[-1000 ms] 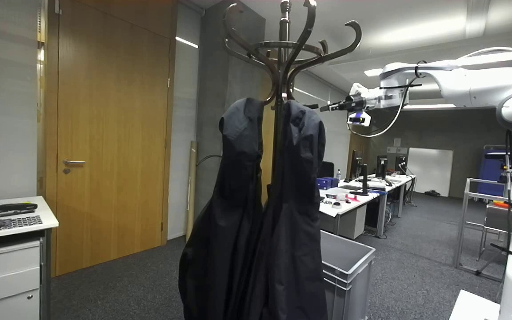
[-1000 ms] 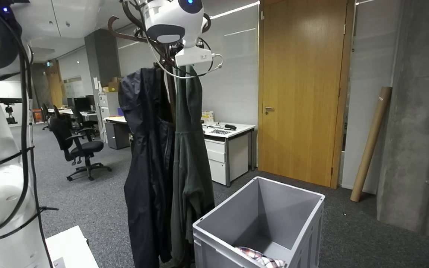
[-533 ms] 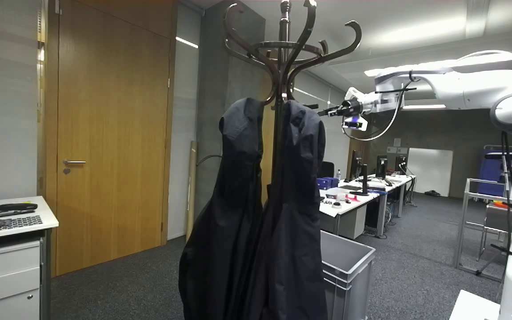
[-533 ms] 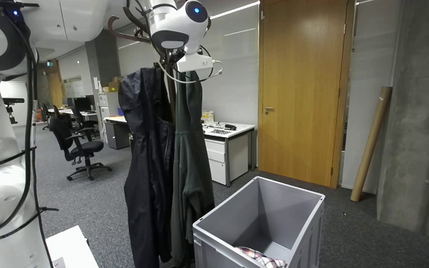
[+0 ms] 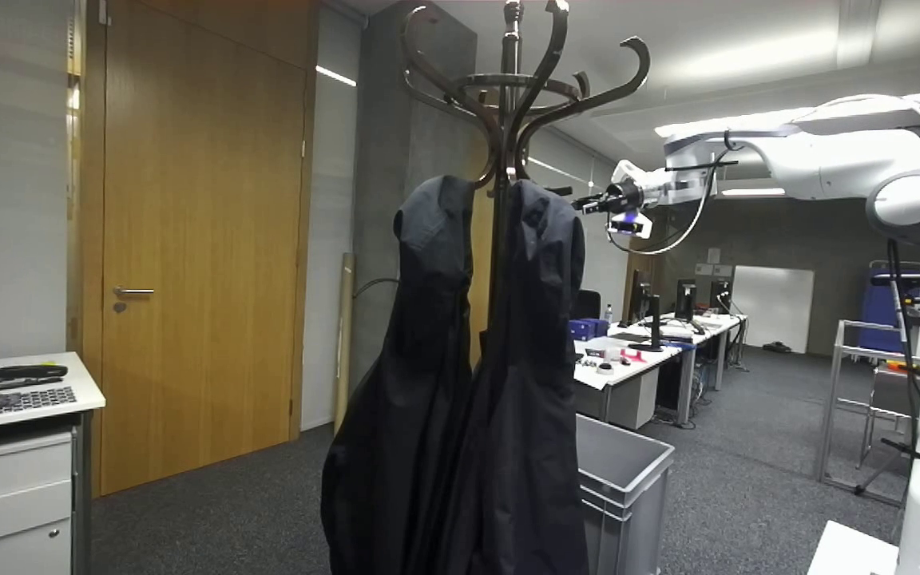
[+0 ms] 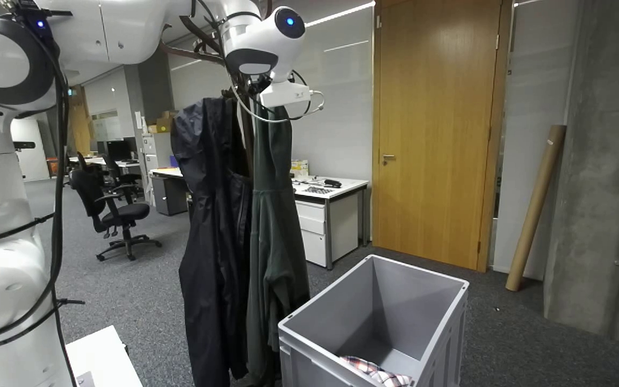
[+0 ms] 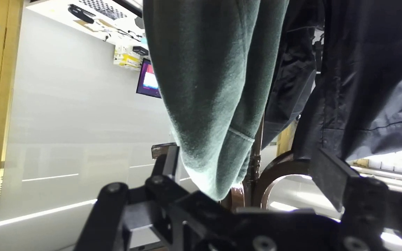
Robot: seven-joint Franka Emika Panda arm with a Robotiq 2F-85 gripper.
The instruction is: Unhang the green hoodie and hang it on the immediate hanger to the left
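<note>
The green hoodie (image 6: 274, 215) hangs limp from the coat stand, beside a dark navy coat (image 6: 210, 215). In the wrist view, which stands upside down, the hoodie (image 7: 208, 87) narrows to its bright top end, in line with the gap between the jaws and nearer the left finger. My gripper (image 7: 250, 164) is open and holds nothing; whether a finger touches the cloth I cannot tell. A brown peg end (image 7: 161, 150) shows by the left finger, and a curved hook (image 7: 284, 165) lies toward the right one. In an exterior view the gripper (image 5: 580, 204) is right of the coats, with the hoodie hidden.
The coat stand (image 5: 512, 80) has several curved arms above the garments. Two dark coats hang toward an exterior camera, one being the left coat (image 5: 412, 359). A grey crate (image 6: 374, 263) with checked cloth (image 6: 374, 371) stands on the floor close to the hoodie.
The arm has come slightly lower and its wrist has shifted toward the stand. The gripper stays open, and the garments hang as before.
</note>
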